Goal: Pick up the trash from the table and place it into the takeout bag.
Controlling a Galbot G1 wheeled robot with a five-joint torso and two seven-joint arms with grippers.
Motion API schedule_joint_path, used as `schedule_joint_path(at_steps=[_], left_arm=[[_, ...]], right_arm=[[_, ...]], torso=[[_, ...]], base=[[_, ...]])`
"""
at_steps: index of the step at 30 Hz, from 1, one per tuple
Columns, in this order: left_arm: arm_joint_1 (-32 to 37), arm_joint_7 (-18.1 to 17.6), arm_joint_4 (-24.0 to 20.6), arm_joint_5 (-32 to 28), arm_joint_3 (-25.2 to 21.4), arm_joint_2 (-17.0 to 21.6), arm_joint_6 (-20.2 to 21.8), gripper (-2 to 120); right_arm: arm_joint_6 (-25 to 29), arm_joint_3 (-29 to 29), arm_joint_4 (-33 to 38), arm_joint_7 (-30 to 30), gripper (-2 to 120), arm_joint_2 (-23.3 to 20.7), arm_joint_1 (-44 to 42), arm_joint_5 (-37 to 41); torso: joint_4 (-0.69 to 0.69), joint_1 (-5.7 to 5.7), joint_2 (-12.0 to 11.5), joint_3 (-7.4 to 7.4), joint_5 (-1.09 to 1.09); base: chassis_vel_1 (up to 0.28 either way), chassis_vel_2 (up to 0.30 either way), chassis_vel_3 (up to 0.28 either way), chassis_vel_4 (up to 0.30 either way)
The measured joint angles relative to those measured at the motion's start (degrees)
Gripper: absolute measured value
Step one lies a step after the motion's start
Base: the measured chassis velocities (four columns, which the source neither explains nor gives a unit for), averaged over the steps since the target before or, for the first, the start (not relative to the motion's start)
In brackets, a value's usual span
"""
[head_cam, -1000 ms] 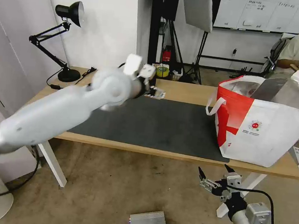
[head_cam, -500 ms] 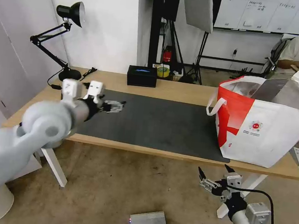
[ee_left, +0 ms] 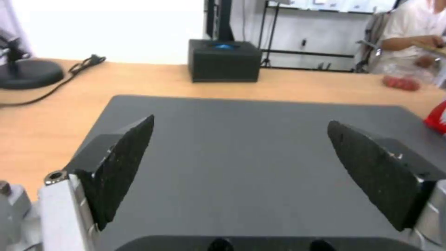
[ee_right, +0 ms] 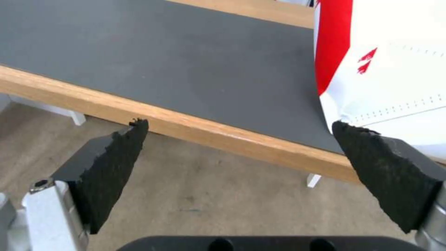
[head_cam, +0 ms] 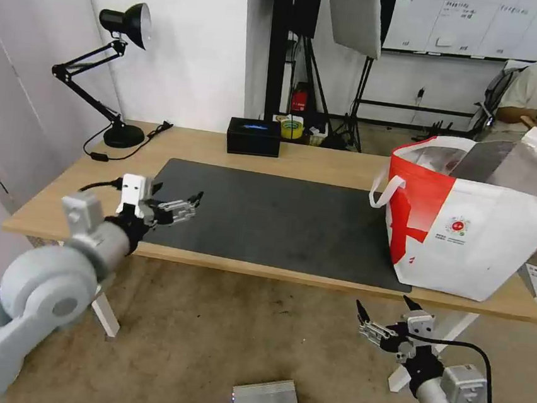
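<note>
Head view: red-white takeout bag, upright.

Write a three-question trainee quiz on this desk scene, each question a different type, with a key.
1. True or false: the left gripper is shut on a tissue.
2. Multiple choice: the takeout bag stands at the table's A) left end, B) middle, C) right end.
3. Fill in: the right gripper hangs open below the table's ____ edge.

Key: 1. False; it is open and empty over the dark mat's near left corner. 2. C. 3. Front.
</note>
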Motion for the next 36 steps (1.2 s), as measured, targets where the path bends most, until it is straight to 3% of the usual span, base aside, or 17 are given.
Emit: schedule_joint_path(at_steps=[10,16,36], left_arm=[[13.35,3.31,0.5,11.04,-3.24,-6.73,-5.59,100],[17.5,4.64,2.06,13.42,-4.4,-8.59,-7.34,100],[22.51,5.87,3.84,17.81,-3.85,-10.67,-10.06,100]], right_arm=[[0.0,0.0,0.0,0.0,100,0.0,0.0,0.0],[0.0,0.0,0.0,0.0,100,0.0,0.0,0.0],[0.0,0.0,0.0,0.0,100,0.0,0.0,0.0]], torso=[[0.0,0.0,0.0,0.0,0.01],[0.0,0.0,0.0,0.0,0.01],[0.0,0.01,0.0,0.0,0.01]], base=[[0.0,0.0,0.0,0.0],[0.0,0.0,0.0,0.0],[0.0,0.0,0.0,0.0]])
